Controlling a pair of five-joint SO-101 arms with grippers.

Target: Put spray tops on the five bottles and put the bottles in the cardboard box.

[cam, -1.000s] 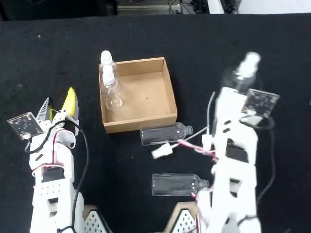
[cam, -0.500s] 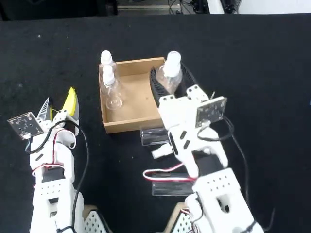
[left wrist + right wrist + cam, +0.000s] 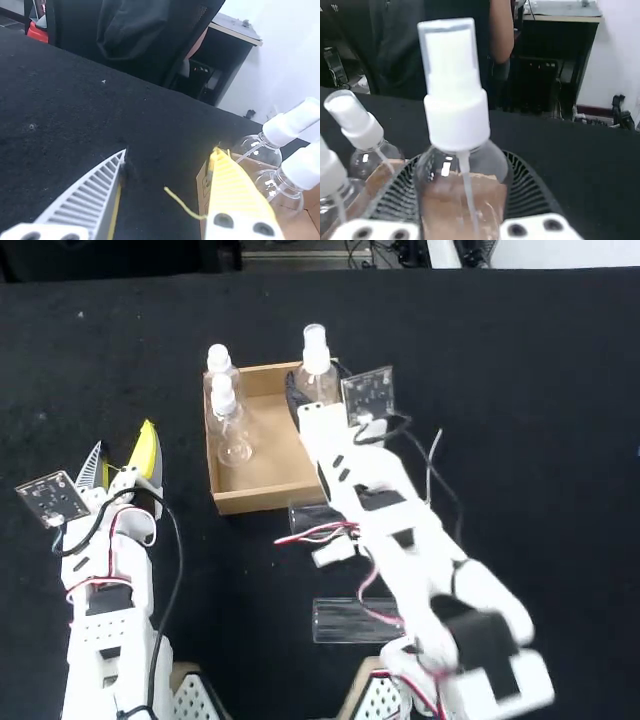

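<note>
Black cloth covers the table (image 3: 520, 390), and beyond its far edge are dark furniture and a pale wall. Near the middle of the table, toward the far edge, sits the cardboard box (image 3: 260, 498), open at the top. Two capped bottles stand upright along its left wall: the corner bottle (image 3: 219, 365) at the far left corner and the front bottle (image 3: 226, 415) just beside it on the near side.

At the box's far right corner the right gripper (image 3: 311, 392) is closed around a third bottle (image 3: 316, 365). This bottle is upright and has its white spray head on. In the right wrist view the black ribbed fingers (image 3: 525, 190) hug the clear body of the third bottle (image 3: 455, 115) on both sides, with brown cardboard showing through it. Whether its base rests on the box floor cannot be told.

On the table just in front of the box's near wall lies a bare bottle (image 3: 305, 520) on its side, partly covered by the right arm. A loose spray top (image 3: 335, 553) lies just beside it on the near side. A second bare bottle (image 3: 350, 620) lies on its side closer to the near edge.

The left gripper (image 3: 122, 445) is over the table's left part, well apart from the box, its yellow and grey fingers spread wide and holding nothing.
</note>
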